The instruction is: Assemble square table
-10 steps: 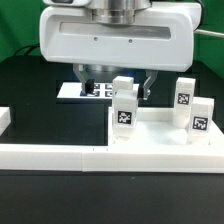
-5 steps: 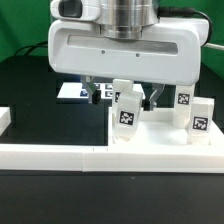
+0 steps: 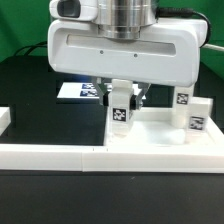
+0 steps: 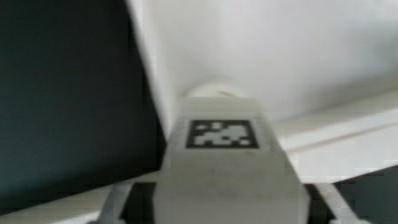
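The arm's big white wrist housing has come down and forward over the last second, so that it now fills the upper middle of the exterior view and hides most of what stood behind it. Its gripper (image 3: 124, 98) has dropped around the near-left leg (image 3: 121, 108), which 1 second ago stood clear in front of the fingers; now 1 finger (image 3: 103, 96) shows on each side of the block's top. That suggests a grip on this leg is at hand, to turn it into the tabletop's corner where it already stands.

The square tabletop (image 3: 155, 135) lies flat at the exterior view's right, against the long low border wall (image 3: 50, 155). The leg stands upright on its near-left corner. 2 more legs (image 3: 198, 118) stand at the far right. The marker board (image 3: 75, 92) lies behind, to the left.

The wrist view shows the tagged leg (image 4: 221, 135) centred between the fingers. The arm hangs straight down. The claw looks spread, straddling the leg; whether the pads touch it I cannot tell.
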{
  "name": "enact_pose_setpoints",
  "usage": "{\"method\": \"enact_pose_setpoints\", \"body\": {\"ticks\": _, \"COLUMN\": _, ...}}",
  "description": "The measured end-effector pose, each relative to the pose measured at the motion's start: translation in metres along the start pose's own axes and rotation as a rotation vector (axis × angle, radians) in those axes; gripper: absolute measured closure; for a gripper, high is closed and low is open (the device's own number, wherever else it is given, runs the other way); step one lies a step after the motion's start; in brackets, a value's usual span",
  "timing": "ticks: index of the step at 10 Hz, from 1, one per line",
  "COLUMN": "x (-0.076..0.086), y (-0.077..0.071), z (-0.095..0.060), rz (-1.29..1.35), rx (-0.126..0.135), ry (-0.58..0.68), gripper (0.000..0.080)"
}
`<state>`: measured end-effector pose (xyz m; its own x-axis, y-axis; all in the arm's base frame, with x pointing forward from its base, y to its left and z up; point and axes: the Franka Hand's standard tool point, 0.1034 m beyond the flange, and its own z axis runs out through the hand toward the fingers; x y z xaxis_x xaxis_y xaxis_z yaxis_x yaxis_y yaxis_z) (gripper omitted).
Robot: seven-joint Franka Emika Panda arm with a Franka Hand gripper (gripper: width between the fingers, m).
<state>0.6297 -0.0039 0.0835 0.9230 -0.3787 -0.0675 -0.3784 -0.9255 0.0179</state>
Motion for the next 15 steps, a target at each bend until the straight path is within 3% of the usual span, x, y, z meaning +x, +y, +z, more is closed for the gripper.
{"method": "enact_pose_setpoints", "body": {"ticks": 4, "x": 0.002, "y": 0.001, "z": 0.003, "rz": 0.29, "rx": 0.008, "ry": 0.024, "gripper": 0.0507}}
{"method": "enact_pose_setpoints", "body": {"ticks": 6, "x": 0.007, "y": 0.005, "z": 0.006, "rz": 0.507, "rx": 0.051, "ry": 0.121, "gripper": 0.0507}}
{"method": "enact_pose_setpoints", "body": {"ticks": 8, "x": 0.007, "y": 0.008, "z": 0.006, "rz": 0.732, "rx": 0.068, "ry": 0.126, "gripper": 0.0506}}
{"method": "enact_pose_setpoints", "body": {"ticks": 10, "x": 0.004, "y": 0.009, "z": 0.006, "rz": 0.936, "rx": 0.103, "ry": 0.107, "gripper": 0.0506}}
{"method": "enact_pose_setpoints", "body": {"ticks": 13, "x": -0.005, "y": 0.003, "z": 0.007, "rz": 1.277, "rx": 0.186, "ry": 0.089, "gripper": 0.0506}}
{"method": "enact_pose_setpoints", "body": {"ticks": 15, "x": -0.006, "y": 0.002, "z": 0.007, "rz": 1.329, "rx": 0.197, "ry": 0.081, "gripper": 0.0506}}
